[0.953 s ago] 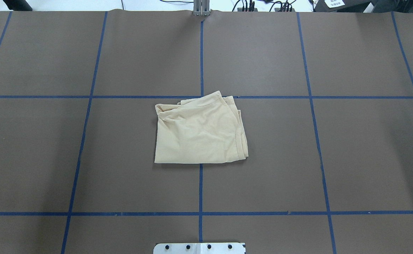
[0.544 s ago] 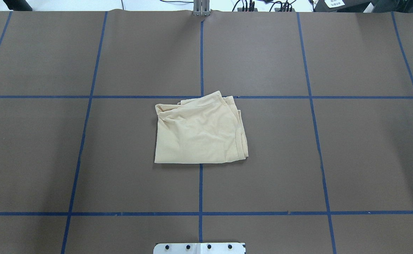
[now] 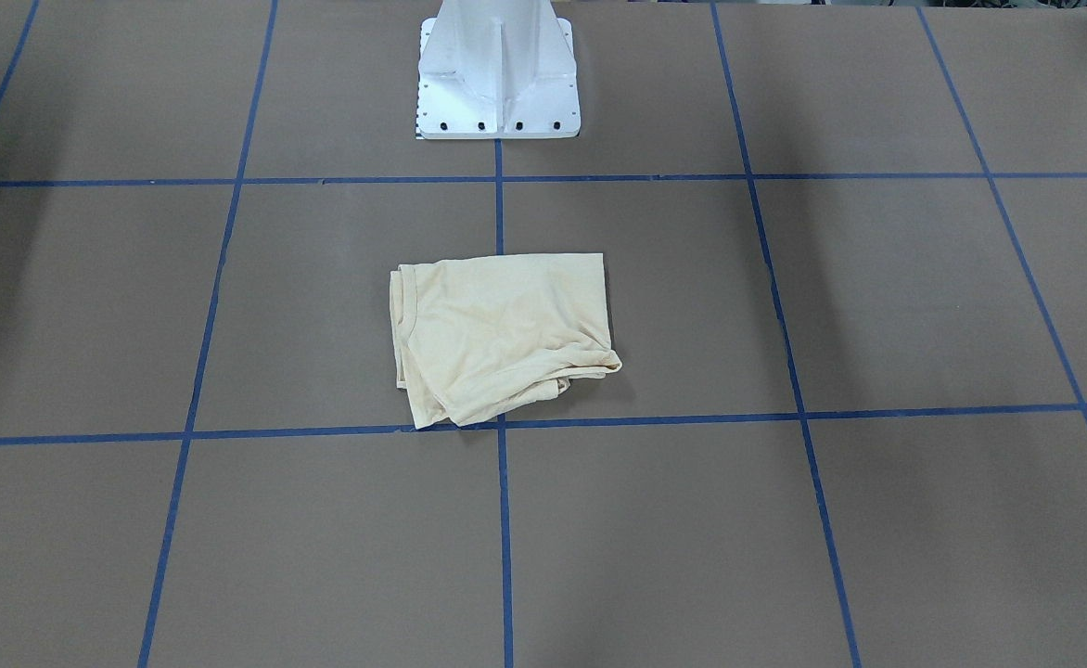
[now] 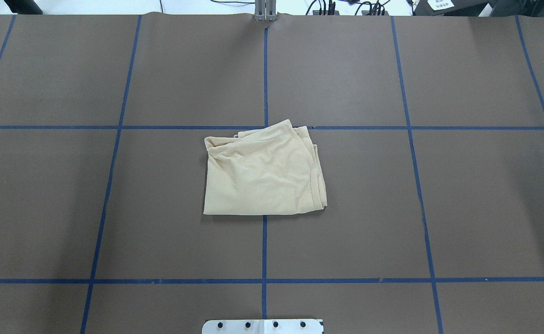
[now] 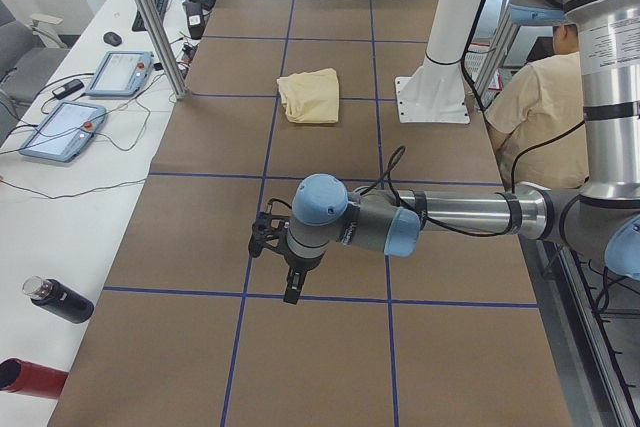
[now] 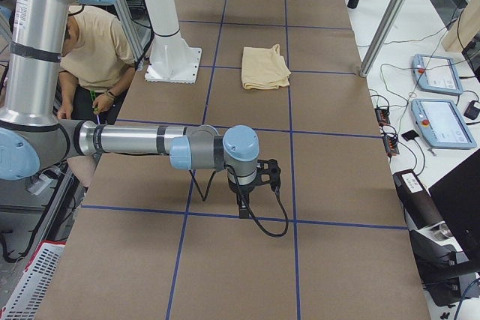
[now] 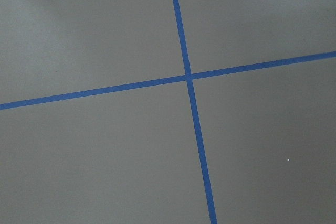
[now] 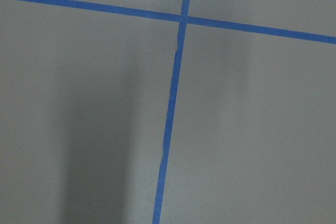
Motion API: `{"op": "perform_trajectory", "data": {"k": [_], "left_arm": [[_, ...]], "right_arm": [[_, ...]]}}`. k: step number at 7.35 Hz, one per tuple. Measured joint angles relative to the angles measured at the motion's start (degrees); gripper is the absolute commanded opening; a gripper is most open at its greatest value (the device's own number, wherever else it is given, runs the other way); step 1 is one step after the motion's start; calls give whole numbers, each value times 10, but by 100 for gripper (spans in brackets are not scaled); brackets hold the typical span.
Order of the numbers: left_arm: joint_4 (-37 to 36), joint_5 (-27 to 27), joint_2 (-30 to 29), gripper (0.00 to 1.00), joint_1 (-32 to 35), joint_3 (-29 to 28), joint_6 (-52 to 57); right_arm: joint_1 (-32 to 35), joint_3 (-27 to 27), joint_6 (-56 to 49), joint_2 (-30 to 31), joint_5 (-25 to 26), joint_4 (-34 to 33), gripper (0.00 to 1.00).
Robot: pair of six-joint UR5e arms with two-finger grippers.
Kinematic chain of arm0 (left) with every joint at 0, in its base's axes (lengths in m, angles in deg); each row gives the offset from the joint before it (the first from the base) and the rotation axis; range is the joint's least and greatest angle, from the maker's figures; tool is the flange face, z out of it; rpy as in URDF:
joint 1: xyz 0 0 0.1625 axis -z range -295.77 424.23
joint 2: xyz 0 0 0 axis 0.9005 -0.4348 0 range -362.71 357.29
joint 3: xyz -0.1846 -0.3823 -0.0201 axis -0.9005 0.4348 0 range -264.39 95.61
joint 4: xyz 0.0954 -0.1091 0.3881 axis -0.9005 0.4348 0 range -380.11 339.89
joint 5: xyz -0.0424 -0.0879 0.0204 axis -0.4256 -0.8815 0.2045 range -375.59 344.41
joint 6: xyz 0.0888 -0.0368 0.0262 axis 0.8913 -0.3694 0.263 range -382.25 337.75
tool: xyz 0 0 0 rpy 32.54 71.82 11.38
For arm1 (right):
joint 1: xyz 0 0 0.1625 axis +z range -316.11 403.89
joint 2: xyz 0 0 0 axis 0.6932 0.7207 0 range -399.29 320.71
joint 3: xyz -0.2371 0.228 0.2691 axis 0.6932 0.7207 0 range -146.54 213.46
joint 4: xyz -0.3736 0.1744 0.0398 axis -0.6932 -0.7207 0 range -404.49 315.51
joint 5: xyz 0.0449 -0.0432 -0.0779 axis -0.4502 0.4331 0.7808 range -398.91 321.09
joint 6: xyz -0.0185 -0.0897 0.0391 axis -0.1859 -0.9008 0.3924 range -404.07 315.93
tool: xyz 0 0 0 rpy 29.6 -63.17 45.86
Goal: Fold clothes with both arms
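Note:
The clothes (image 4: 262, 176) are one pale cream-yellow shirt, lying folded into a rough rectangle at the middle of the brown table. It also shows in the front-facing view (image 3: 497, 334) and small in both side views (image 5: 308, 95) (image 6: 264, 67). No print or tag shows. The left gripper (image 5: 285, 272) hangs low over the table far from the shirt. The right gripper (image 6: 251, 189) does the same at the opposite end. Both appear only in side views, and they are open. The wrist views show only bare table and blue tape.
Blue tape lines (image 4: 264, 69) divide the brown table into squares. The white base pedestal (image 3: 497, 74) stands at the robot's edge. A seated person (image 5: 530, 107) is behind it. Tablets (image 5: 62, 129) and cables lie on the white bench beside the table.

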Motion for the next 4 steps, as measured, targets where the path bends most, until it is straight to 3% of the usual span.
{"op": "perform_trajectory", "data": {"k": [4], "left_arm": [[0, 0, 0, 100, 0, 0, -1]], "right_arm": [[0, 0, 0, 3, 1, 0, 100]]}}
